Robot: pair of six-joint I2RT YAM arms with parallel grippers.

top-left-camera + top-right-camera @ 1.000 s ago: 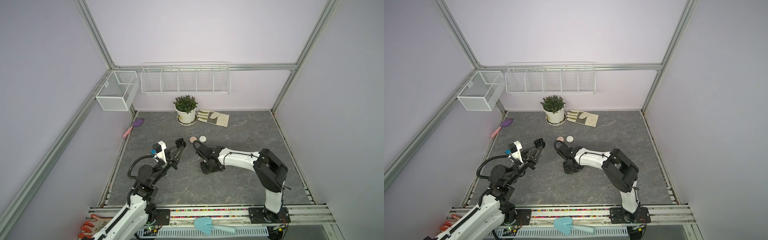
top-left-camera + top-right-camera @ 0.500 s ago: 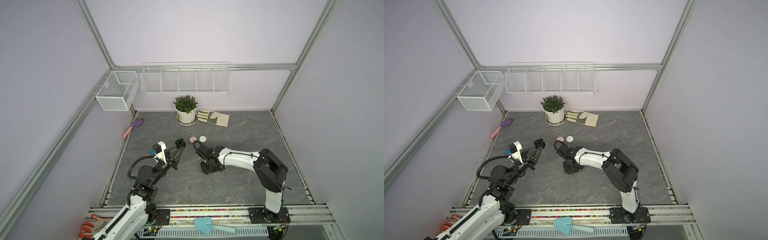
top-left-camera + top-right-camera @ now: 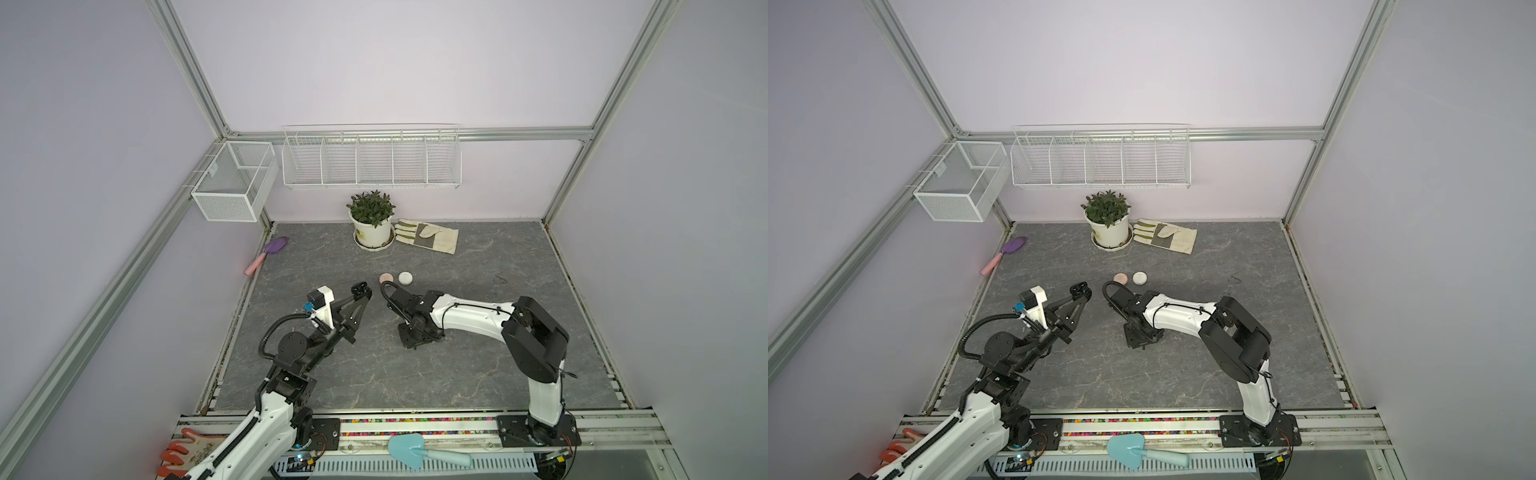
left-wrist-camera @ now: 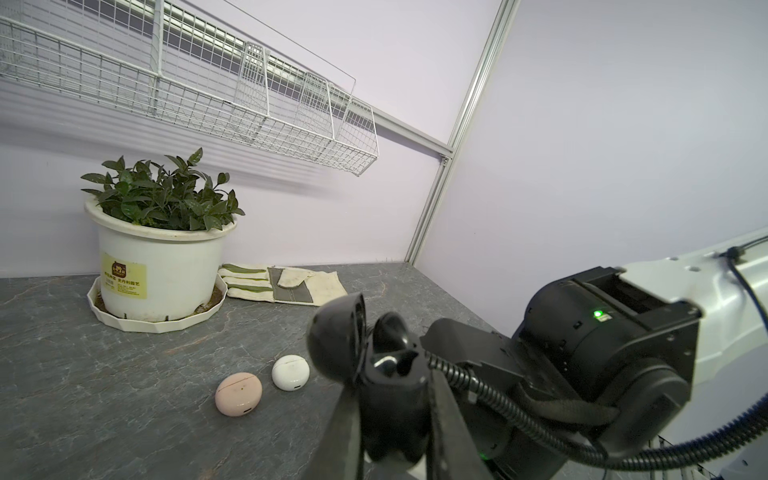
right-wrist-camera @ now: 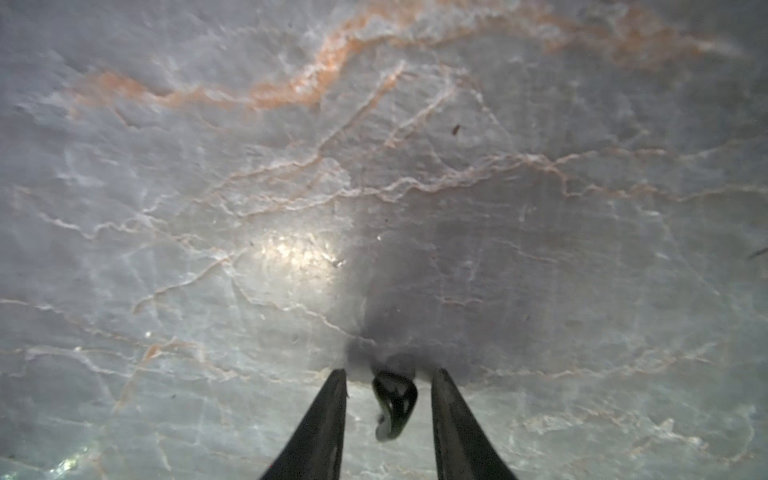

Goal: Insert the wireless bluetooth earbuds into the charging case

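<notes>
One black earbud (image 5: 395,401) lying loose on the grey worktop (image 5: 249,166), between the parted fingertips of the right hand (image 5: 390,371), touching neither, left hand (image 4: 392,382) clamped on the open black charging case (image 4: 336,332), held above the worktop

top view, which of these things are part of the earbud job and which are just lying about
Job:
- black earbud, between the fingers of the open right gripper
- black charging case, lid open, held by the left gripper
- pink case and white case, both closed

Lying about:
- potted plant
- work glove
- purple trowel
- blue trowel
- orange glove
- wire rack
</notes>
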